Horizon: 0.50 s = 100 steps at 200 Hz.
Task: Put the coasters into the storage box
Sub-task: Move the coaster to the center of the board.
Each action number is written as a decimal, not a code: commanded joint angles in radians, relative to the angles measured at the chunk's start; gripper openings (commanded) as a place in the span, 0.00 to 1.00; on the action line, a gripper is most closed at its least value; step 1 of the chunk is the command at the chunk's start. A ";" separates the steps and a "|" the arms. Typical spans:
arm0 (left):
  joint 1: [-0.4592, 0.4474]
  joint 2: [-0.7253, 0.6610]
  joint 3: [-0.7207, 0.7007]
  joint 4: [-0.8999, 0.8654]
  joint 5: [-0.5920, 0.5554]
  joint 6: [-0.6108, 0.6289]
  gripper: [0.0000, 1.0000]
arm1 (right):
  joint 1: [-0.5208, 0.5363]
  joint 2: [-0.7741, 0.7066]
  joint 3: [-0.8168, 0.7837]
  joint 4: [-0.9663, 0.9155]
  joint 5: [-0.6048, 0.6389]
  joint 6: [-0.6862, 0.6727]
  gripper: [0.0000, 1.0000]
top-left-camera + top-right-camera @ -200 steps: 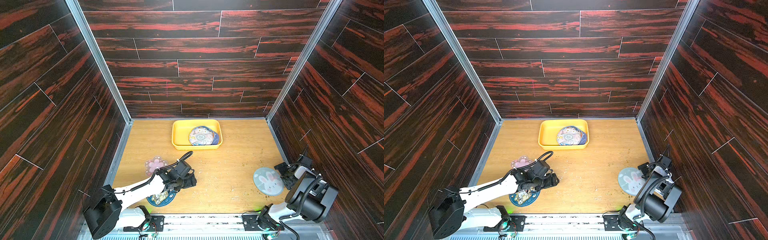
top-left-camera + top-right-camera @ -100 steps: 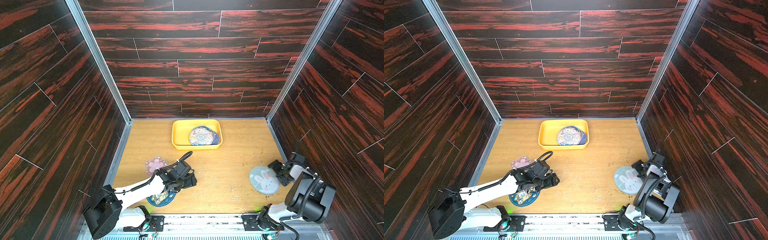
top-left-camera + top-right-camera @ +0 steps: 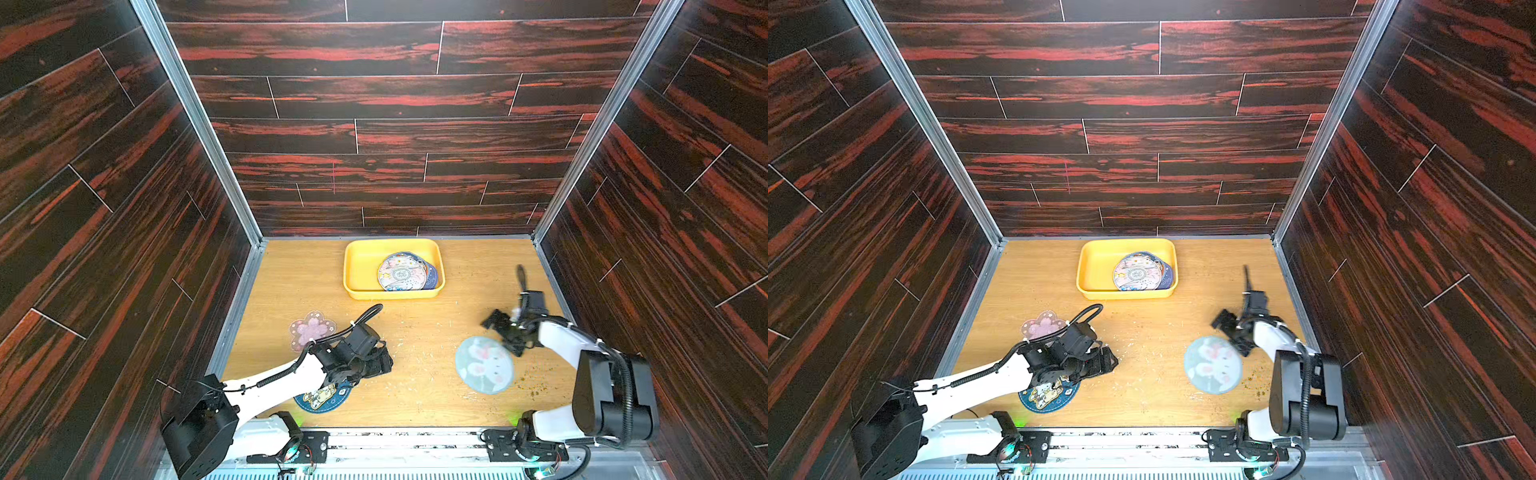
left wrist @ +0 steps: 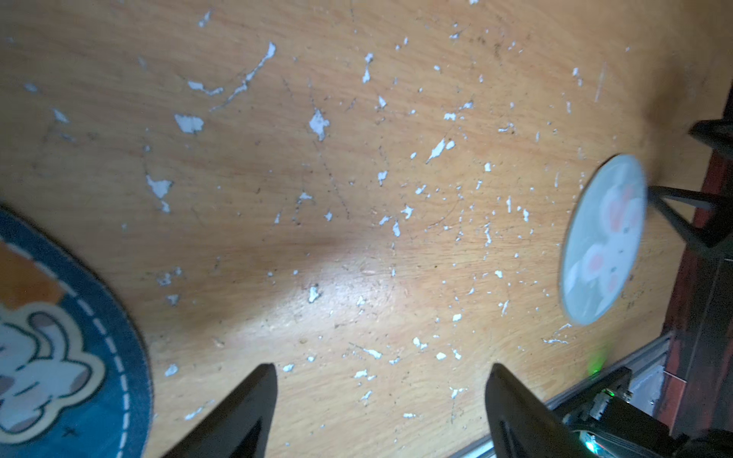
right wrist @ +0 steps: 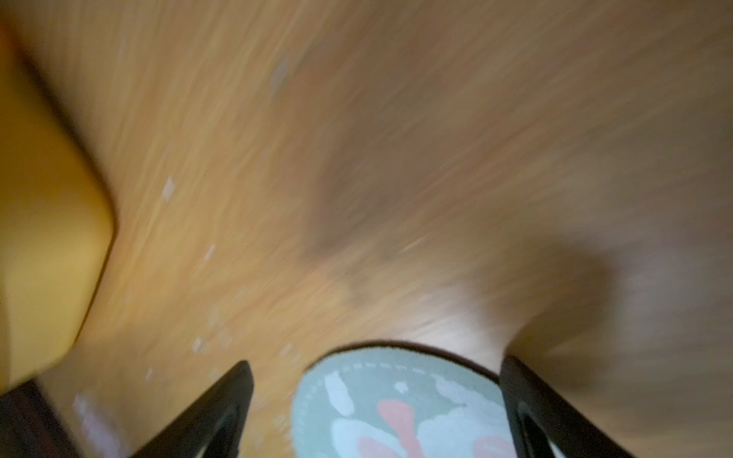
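Note:
The yellow storage box (image 3: 360, 259) (image 3: 1095, 266) stands at the back middle and holds round printed coasters (image 3: 401, 272) (image 3: 1136, 272). A pale grey bunny coaster (image 3: 484, 365) (image 3: 1212, 365) (image 4: 603, 242) (image 5: 400, 408) lies at the front right. My right gripper (image 3: 505, 336) (image 3: 1233, 334) (image 5: 377, 363) is open astride its far edge, one finger against the rim. My left gripper (image 3: 384, 365) (image 3: 1111, 361) (image 4: 382, 366) is open over bare table. A blue cartoon coaster (image 3: 324, 399) (image 3: 1048, 395) (image 4: 59, 357) lies partly under that arm. A pink blossom coaster (image 3: 311, 330) (image 3: 1042, 326) lies behind it.
Dark wood-patterned walls close in the left, back and right sides. A metal rail (image 3: 395, 440) with both arm bases runs along the front edge. The wooden tabletop (image 3: 415, 332) is scratched, with brown crumbs (image 3: 530, 384) near the right arm. In the right wrist view the box corner (image 5: 39, 238) shows.
My right gripper has swung left, away from the right wall, and the bunny coaster has shifted left with it. The left arm has not moved.

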 commanded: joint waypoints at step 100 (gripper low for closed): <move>0.003 -0.042 -0.021 0.006 -0.020 -0.003 0.86 | 0.053 -0.187 -0.016 -0.400 0.141 -0.030 0.99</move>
